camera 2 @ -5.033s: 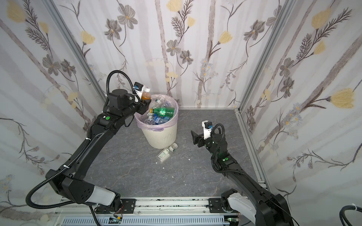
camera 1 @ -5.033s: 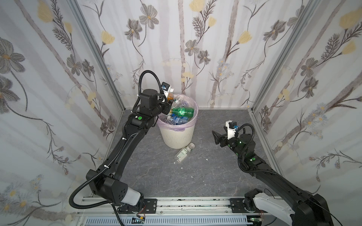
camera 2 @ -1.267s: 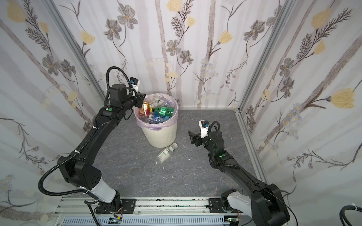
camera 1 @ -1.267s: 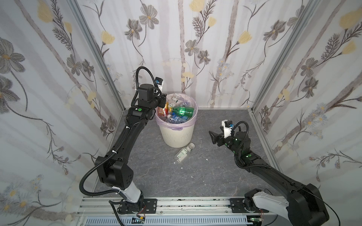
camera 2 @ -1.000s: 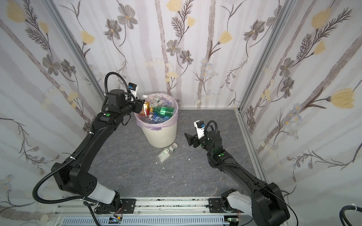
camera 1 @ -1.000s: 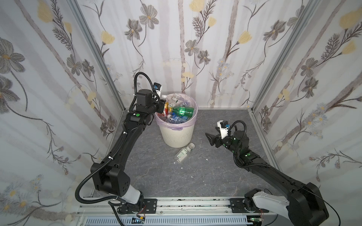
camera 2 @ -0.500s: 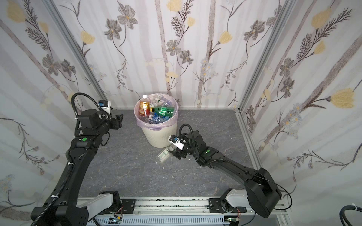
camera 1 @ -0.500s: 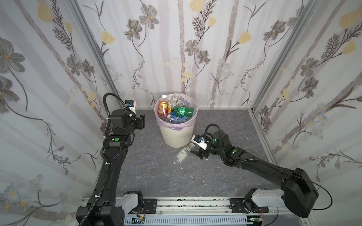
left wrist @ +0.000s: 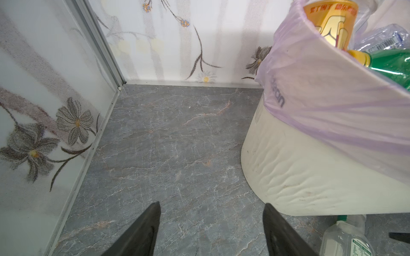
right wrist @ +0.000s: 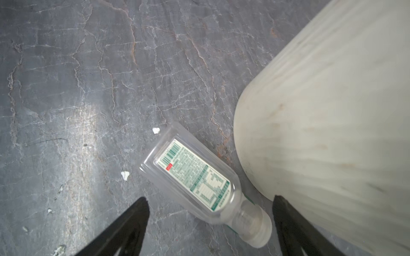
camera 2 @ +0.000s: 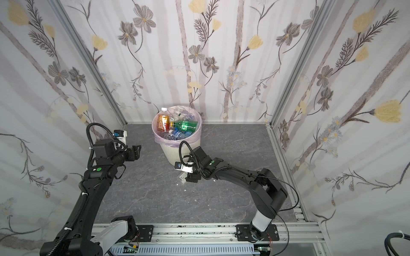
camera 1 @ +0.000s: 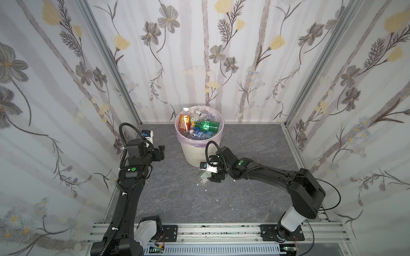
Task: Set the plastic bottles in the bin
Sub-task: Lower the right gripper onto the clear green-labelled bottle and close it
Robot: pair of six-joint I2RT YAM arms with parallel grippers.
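while your right gripper (right wrist: 210, 198) hangs low over the grey stone-look floor (right wrist: 88, 77), its two black fingers (right wrist: 133, 221) stand wide apart and clamp nothing. the one clear bottle (right wrist: 190, 177) outside the bin lies on its side, its capped neck in the gap between the fingertips and its body reaching out ahead of them, green-and-white label facing up. as far as the wrist view shows, neither finger touches it. the bin (right wrist: 332, 110) stands just beside this gripper, its cream ribbed wall close to one fingertip and to the bottle's cap. you cannot tell whether that fingertip meets the wall. your left gripper (left wrist: 211, 204) is spread as well, with only bare floor between its fingers. the bin is near it, ahead and off to one side, and the floor bottle shows past the bin's foot. a lilac bag (left wrist: 321, 88) is folded over the bin's rim, and the other bottles fill it to the top. an amber bottle (camera 1: 184, 122) with a red and yellow label stands at the rim on the side nearer your left gripper. a green bottle (camera 1: 207, 126) lies across the heap, and a clear blue-labelled bottle (camera 1: 199, 135) lies on the side nearer your right gripper.
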